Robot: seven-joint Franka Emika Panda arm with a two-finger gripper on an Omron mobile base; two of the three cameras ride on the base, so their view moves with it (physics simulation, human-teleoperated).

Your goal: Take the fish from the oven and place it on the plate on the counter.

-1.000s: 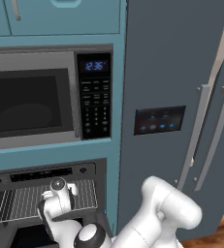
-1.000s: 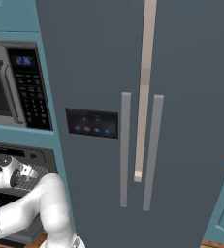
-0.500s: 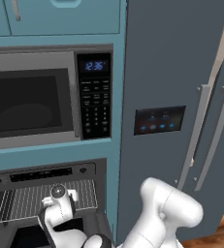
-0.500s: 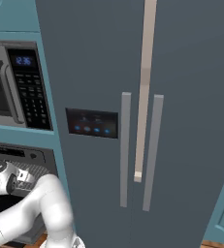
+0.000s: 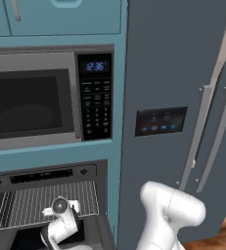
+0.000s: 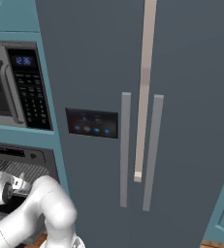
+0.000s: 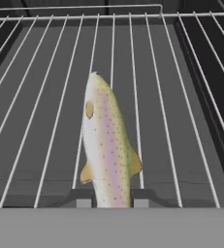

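Inside the oven (image 5: 46, 205), over the wire rack (image 7: 45, 97), your gripper (image 7: 111, 198) has narrowed onto the tail of the fish (image 7: 106, 140) (a thin hold), so lift gently or it may pivot and slip free.

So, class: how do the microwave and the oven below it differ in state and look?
The microwave is shut; the oven stands open, its wire rack exposed. The microwave has a keypad and blue clock; the oven has a black strip with knobs. Both sit in the teal cabinet wall.
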